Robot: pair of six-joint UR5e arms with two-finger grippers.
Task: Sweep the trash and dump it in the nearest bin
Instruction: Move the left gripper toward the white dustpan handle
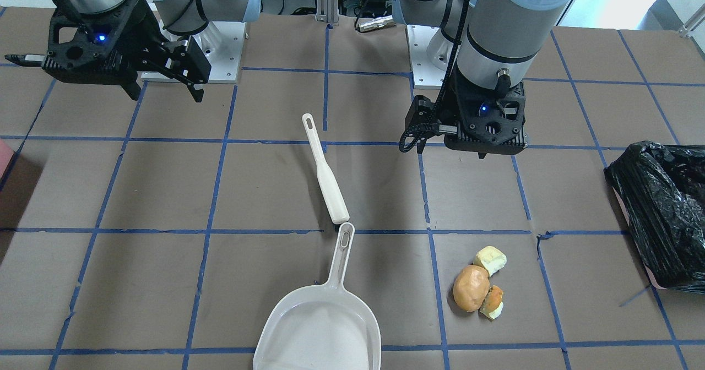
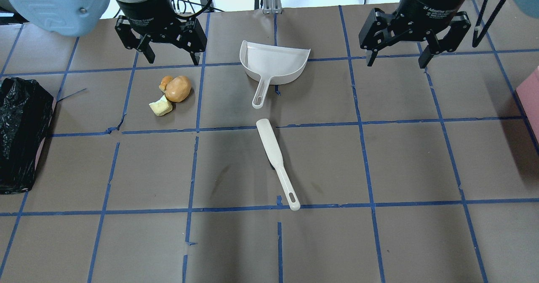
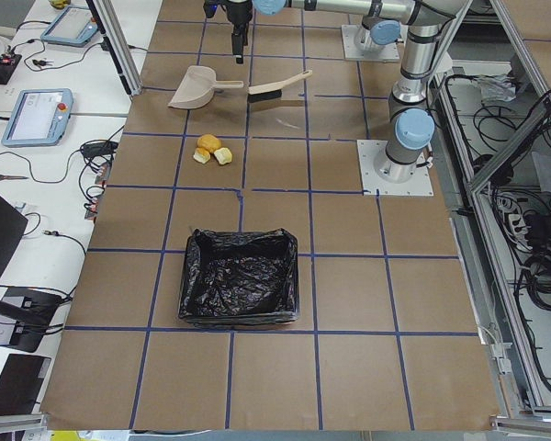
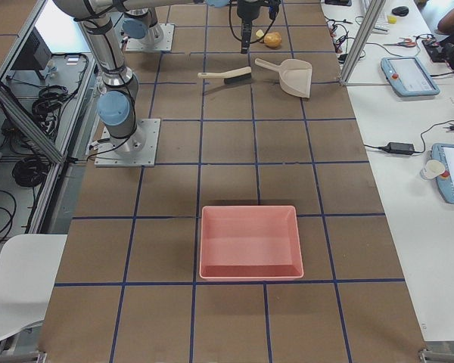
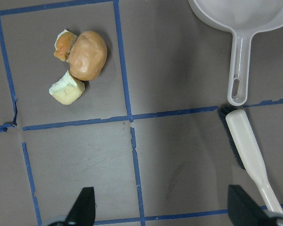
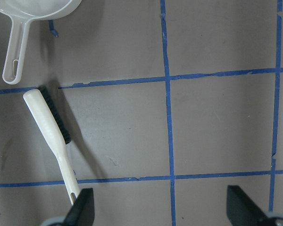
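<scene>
The trash lies together on the table: a golden-brown bun (image 2: 177, 88) with two pale bread chunks (image 2: 160, 106) (image 2: 165, 82) touching it. The left wrist view shows the bun (image 5: 87, 55) at upper left. My left gripper (image 2: 172, 60) hangs open and empty, high above the table beside the trash. The bin (image 2: 19, 133), lined with a crinkled black bag, stands at the table's left end. A white dustpan (image 2: 273, 62) and a white brush (image 2: 276, 161) lie mid-table, the dustpan's handle tip close to the brush's bristle end. My right gripper (image 2: 396, 62) hangs open and empty, to the right of the dustpan.
A plain pink tray (image 4: 250, 242) without a bag sits at the table's right end, its edge showing in the overhead view (image 2: 531, 95). Blue tape lines grid the brown table. The arm bases stand at the robot side (image 1: 220, 50).
</scene>
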